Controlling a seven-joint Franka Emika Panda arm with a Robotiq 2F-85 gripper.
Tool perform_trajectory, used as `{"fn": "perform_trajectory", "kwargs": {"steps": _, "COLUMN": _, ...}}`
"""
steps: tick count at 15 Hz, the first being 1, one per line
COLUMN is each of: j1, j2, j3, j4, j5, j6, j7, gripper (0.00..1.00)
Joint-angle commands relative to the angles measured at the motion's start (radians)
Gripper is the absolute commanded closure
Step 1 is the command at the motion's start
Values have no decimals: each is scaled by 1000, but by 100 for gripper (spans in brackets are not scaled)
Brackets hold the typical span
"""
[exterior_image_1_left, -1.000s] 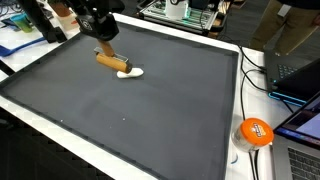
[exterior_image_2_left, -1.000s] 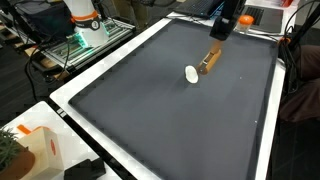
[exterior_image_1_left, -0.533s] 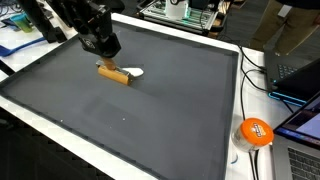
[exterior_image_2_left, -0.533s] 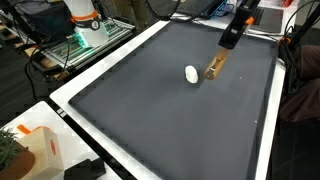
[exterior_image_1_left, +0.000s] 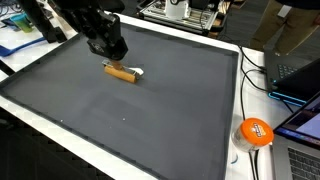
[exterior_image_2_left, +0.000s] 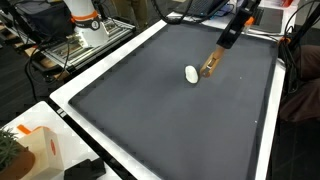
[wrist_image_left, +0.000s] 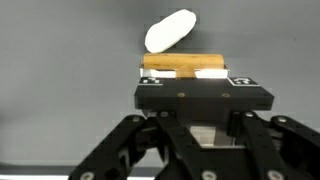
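The wooden roller (exterior_image_1_left: 121, 72) is held over the dark mat (exterior_image_1_left: 150, 120), toward its far side, with a white oval piece (exterior_image_1_left: 137, 73) just beside it. The gripper (exterior_image_1_left: 112, 62) is clamped on the roller's handle, its jaws partly drawn in against the wood.
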Motion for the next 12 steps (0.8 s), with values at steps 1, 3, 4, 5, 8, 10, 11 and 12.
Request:
{"fn": "perform_trajectory", "kwargs": {"steps": 1, "j1": 12, "j2": 59, "j3": -11, "j4": 102, "j5": -24, "j6": -81, "j7": 3, "gripper": 78}}
{"fn": "perform_trajectory", "kwargs": {"steps": 3, "j1": 17, "j2": 79, "j3": -18, "j4": 130, "j5": -42, "j6": -119, "j7": 5, "gripper": 78}}
{"fn": "perform_trajectory", "kwargs": {"steps": 4, "j1": 18, "j2": 87, "j3": -20, "j4": 143, "j5": -48, "j6": -133, "j7": 4, "gripper": 78}}
{"fn": "perform_trajectory", "kwargs": {"steps": 5, "j1": 19, "j2": 95, "j3": -20, "j4": 153, "j5": -53, "j6": -144, "j7": 3, "gripper": 78}}
{"fn": "perform_trajectory", "kwargs": {"steps": 8, "j1": 18, "j2": 116, "j3": -16, "j4": 187, "j5": -56, "j6": -161, "j7": 5, "gripper": 78}}
{"fn": "perform_trajectory", "kwargs": {"steps": 10, "j1": 19, "j2": 133, "j3": -15, "j4": 210, "j5": -55, "j6": -163, "j7": 6, "gripper": 78}}
{"fn": "perform_trajectory", "kwargs": {"steps": 11, "j1": 19, "j2": 141, "j3": -14, "j4": 221, "j5": -54, "j6": -167, "j7": 5, "gripper": 78}}
{"fn": "perform_trajectory", "kwargs": {"steps": 12, "j1": 18, "j2": 146, "j3": -12, "j4": 228, "j5": -51, "j6": -165, "j7": 3, "gripper": 78}}
